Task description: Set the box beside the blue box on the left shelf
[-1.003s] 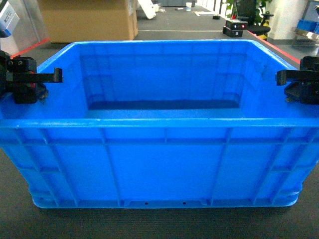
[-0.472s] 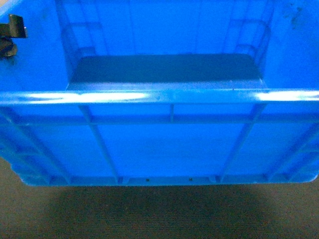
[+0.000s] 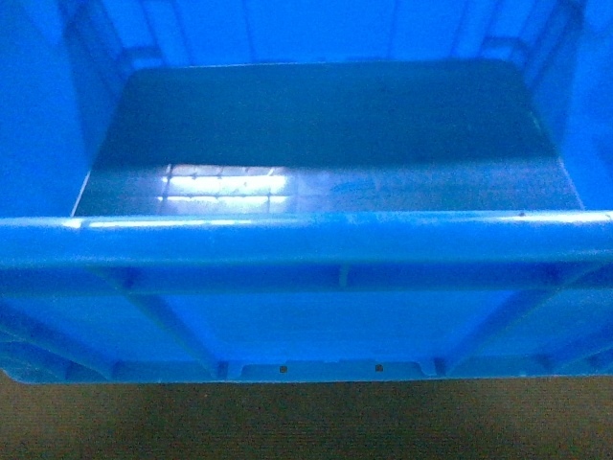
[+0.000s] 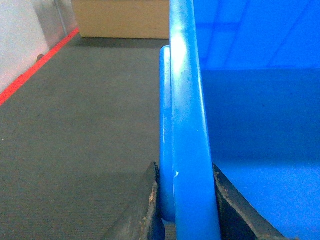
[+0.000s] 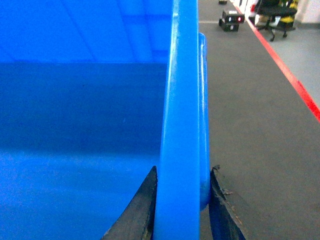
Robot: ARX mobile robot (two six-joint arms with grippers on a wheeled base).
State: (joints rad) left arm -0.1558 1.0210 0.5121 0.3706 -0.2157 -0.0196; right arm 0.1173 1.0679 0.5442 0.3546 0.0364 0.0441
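Above grey floor (image 3: 306, 422), bright-blue ribbed box (image 3: 316, 316), rim pinched by left fingers (image 4: 150, 210), right fingers (image 5: 225, 210).

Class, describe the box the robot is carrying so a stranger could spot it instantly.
Above the dark grey carpet, it fills the head view: a large bright-blue crate. Its thick rolled rim, ribbed sides and bare, glossy floor mark it out.

Both the left gripper (image 4: 186, 205) and the right gripper (image 5: 181, 202) show tapered black fingers with scuffed, chipped edges.
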